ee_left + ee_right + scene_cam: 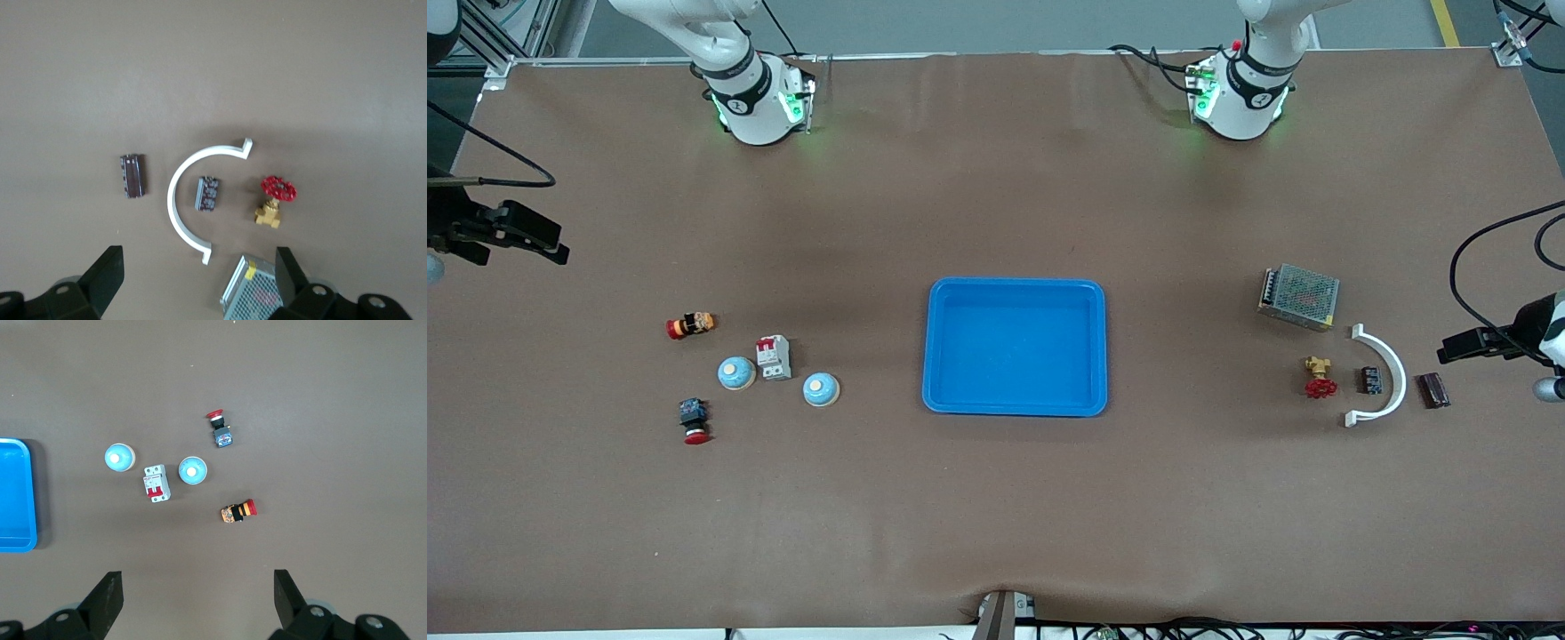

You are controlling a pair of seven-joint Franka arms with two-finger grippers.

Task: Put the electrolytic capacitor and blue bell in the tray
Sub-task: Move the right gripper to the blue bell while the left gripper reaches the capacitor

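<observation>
brown paper covers the table, with the empty blue tray [1015, 347] at centre frame, two blue bells [736, 373] [821, 389] at lower left and the likely electrolytic capacitor [1434, 390] at far right. the left gripper [1463, 345] at the right edge and the right gripper [534, 240] at the left edge both hover spread, grasping nothing. risks: the circuit breaker [774, 357] between the bells crowds a grasp, and a small dark block [1370, 380] inside the white arc bracket [1383, 376] could be mistaken for the capacitor.

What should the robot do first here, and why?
Probably lower the right gripper, whose fingers stand open, onto the blue bell nearest the tray. The tray holds nothing yet, and both grippers wait at the table's ends.
</observation>
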